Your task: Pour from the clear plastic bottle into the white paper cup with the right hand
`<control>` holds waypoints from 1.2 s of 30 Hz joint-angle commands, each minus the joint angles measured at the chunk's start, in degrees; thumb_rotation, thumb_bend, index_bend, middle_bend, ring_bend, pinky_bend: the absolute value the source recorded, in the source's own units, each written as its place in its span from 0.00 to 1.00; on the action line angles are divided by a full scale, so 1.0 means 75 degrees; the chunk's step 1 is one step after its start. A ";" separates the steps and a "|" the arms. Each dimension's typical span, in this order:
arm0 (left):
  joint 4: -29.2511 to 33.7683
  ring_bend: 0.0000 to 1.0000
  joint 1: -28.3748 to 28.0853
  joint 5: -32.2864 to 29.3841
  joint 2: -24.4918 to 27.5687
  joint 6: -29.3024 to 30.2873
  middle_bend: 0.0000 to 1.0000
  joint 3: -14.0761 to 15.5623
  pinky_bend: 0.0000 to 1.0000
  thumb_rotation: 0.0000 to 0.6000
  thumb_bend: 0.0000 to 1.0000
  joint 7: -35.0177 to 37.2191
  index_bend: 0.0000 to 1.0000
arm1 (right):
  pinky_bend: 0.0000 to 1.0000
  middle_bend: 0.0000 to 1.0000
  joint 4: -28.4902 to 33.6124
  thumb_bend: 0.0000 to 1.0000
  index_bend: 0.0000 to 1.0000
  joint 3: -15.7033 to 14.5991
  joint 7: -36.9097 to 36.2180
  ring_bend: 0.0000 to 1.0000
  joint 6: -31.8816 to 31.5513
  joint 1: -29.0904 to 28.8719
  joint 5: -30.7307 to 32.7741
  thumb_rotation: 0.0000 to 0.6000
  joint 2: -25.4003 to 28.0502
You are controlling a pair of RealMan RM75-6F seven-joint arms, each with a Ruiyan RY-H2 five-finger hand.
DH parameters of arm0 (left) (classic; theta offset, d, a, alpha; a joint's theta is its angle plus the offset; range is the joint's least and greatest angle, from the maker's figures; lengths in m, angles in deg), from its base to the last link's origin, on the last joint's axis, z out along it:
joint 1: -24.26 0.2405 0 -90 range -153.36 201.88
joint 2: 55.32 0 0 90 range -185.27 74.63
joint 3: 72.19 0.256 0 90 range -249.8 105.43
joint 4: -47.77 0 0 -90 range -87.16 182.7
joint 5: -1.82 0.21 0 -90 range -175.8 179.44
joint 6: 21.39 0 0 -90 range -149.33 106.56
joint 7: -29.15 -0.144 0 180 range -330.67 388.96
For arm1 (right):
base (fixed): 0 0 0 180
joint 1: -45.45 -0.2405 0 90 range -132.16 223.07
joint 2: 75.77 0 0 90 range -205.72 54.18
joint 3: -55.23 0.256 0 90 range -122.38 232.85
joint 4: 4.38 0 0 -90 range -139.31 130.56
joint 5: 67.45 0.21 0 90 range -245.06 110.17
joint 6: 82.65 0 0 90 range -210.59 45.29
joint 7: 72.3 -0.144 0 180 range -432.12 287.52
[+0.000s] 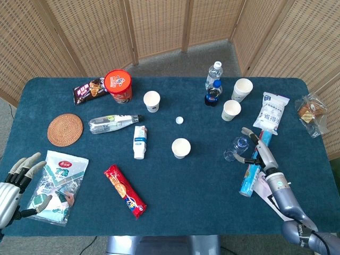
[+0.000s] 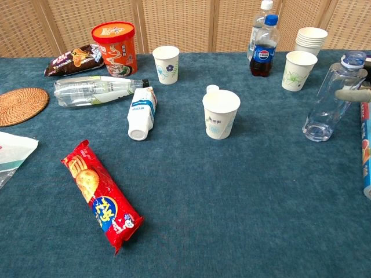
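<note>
Your right hand (image 1: pixel 257 150) sits right of the white paper cup (image 1: pixel 181 147), fingers spread and holding nothing, one fingertip just beside the clear plastic bottle (image 1: pixel 236 148). That bottle stands between cup and hand. Your left hand (image 1: pixel 15 183) lies open, far left of the cup.

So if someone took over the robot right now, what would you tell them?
Left hand: open, holding nothing, at the table's near left corner.
Right hand: fingers spread beside the bottle, one touching it; a real grip can't be told.
Bottle: upright, base on the table, well to the right of the cup, which stands upright mid-table.
Done: hand is at the bottle.
Left: draw the hand away, leaving the bottle standing.
</note>
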 commanded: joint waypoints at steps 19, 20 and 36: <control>-0.0028 0.00 -0.0037 -0.0053 -0.0004 -0.0047 0.04 -0.0013 0.00 0.63 0.37 0.0036 0.09 | 0.00 0.00 0.0756 0.32 0.00 0.0058 0.0462 0.00 -0.0131 -0.0173 0.0065 0.43 0.0740; -0.0031 0.00 -0.0035 -0.0065 -0.0006 -0.0048 0.04 -0.0014 0.00 0.63 0.37 0.0039 0.09 | 0.00 0.00 0.0828 0.32 0.00 0.0067 0.0500 0.00 -0.0133 -0.0185 0.0074 0.43 0.0802; -0.0097 0.00 -0.0031 -0.0239 -0.0023 -0.0086 0.04 -0.0064 0.00 0.63 0.37 0.0040 0.08 | 0.00 0.00 0.1776 0.29 0.00 0.0277 0.1277 0.00 -0.1087 0.0217 0.0474 0.81 0.1694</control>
